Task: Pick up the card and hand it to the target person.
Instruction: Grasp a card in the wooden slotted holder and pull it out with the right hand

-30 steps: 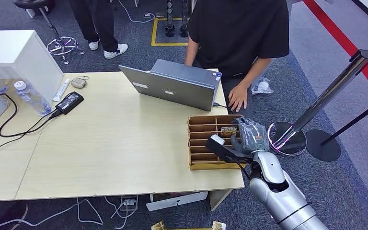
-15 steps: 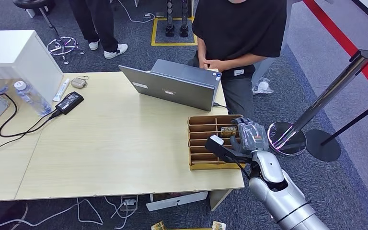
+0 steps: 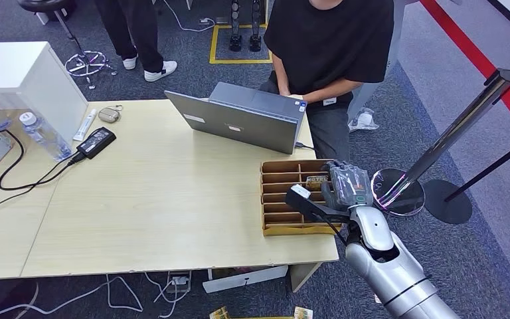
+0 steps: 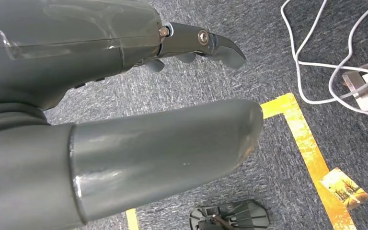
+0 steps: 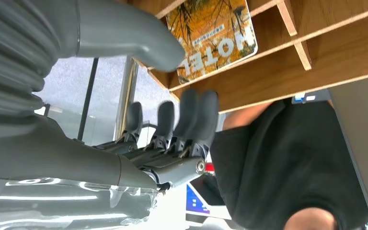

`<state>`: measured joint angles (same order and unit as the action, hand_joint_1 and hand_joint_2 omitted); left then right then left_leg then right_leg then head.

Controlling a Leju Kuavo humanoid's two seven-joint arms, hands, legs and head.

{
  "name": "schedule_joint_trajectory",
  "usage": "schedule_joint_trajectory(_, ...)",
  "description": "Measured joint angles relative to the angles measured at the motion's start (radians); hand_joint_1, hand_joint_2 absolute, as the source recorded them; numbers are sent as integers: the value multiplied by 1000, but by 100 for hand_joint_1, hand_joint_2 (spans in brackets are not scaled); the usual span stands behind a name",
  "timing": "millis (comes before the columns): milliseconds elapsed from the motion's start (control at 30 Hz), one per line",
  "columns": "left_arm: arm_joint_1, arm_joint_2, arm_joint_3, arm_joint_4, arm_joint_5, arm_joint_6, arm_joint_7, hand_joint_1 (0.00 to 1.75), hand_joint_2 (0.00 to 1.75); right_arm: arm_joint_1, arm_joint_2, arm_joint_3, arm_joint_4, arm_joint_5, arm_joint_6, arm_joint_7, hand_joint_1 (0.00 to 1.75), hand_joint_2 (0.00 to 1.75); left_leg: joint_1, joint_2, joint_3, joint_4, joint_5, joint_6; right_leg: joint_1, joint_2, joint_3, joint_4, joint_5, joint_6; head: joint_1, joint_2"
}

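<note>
An orange card printed "HOTEL" stands in a far slot of the brown wooden divider box at the table's right front corner. My right hand hovers at the box's right far end, just beside the card. In the right wrist view the thumb tip lies by the edge of the card, the fingers are apart from it on the box's outer side, and nothing is gripped. The target person in a black shirt sits behind the table. My left hand hangs over the carpet, holding nothing.
A grey laptop sits on the table behind the box. A chrome stanchion post with its round base stands right of my hand. A power brick, cables and a bottle lie at the left. A loose card lies on the floor.
The person lifted a hand off their thigh by the box and brought both hands together in the lap. My right hand edged slightly farther along the box.
</note>
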<state>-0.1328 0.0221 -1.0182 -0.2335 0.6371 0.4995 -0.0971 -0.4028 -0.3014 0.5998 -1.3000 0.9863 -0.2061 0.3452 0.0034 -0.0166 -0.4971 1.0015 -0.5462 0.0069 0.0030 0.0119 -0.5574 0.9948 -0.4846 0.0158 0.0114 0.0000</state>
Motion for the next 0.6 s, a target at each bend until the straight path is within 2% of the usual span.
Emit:
schedule_joint_trajectory(300,-1,0,0,0,-2,0,0,0,0,-8,6,2,-16,25,-29,-2,120,175,0,0,0,0,0,0,0,0,0,0,0,0,0,0)
schedule_joint_trajectory(467,-2,0,0,0,-2,0,1,0,0,-9,13,6,-44,38,-36,-4,113,175,0,0,0,0,0,0,0,0,0,0,0,0,0,0)
schedule_joint_trajectory(600,-2,0,0,0,-2,0,0,0,0,-9,18,11,-66,43,-29,-1,98,175,0,0,0,0,0,0,0,0,0,0,0,0,0,0)
